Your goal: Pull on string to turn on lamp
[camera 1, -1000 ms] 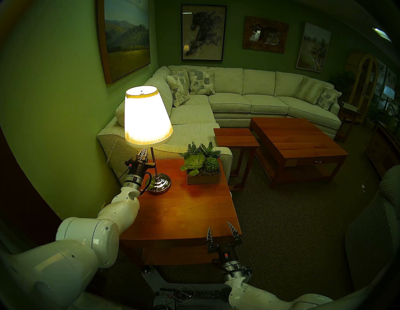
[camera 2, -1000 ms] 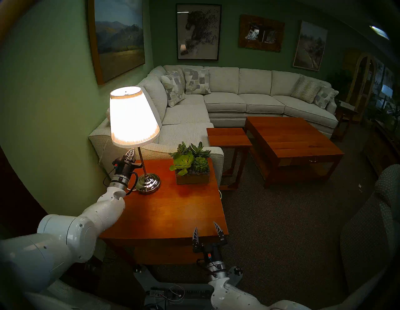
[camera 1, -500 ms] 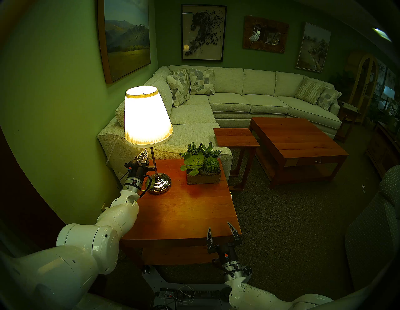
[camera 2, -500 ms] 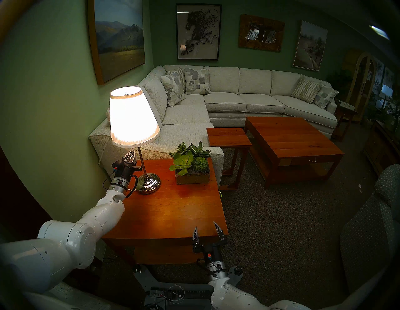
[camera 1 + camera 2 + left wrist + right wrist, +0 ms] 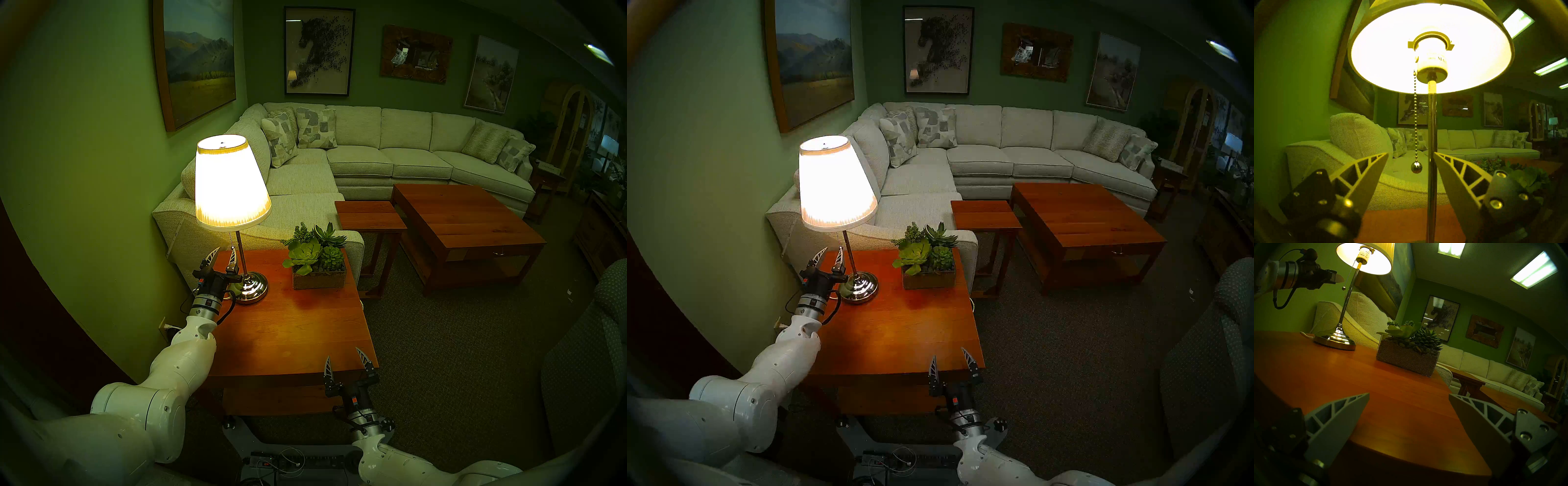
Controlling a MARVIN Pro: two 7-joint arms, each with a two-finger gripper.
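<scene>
Left claw is wide open in the head view and holds nothing. It sits under the lit shade of the lamp, just beside the thin stem, above the wooden table. I see the chain hanging straight down from under the shade, a little above the claw tips. My right claw is also open and empty, well apart at the near table edge, so the left arm is the nearer one.

From the left wrist camera, the chain runs vertical, close on the left of the stem, and its small ball hangs between my two fingers, slightly below their tips and beyond them.

From the right wrist camera, the left claw is just beside the ball, apart from it. As the lamp is glowing, I judge the pull is done.
</scene>
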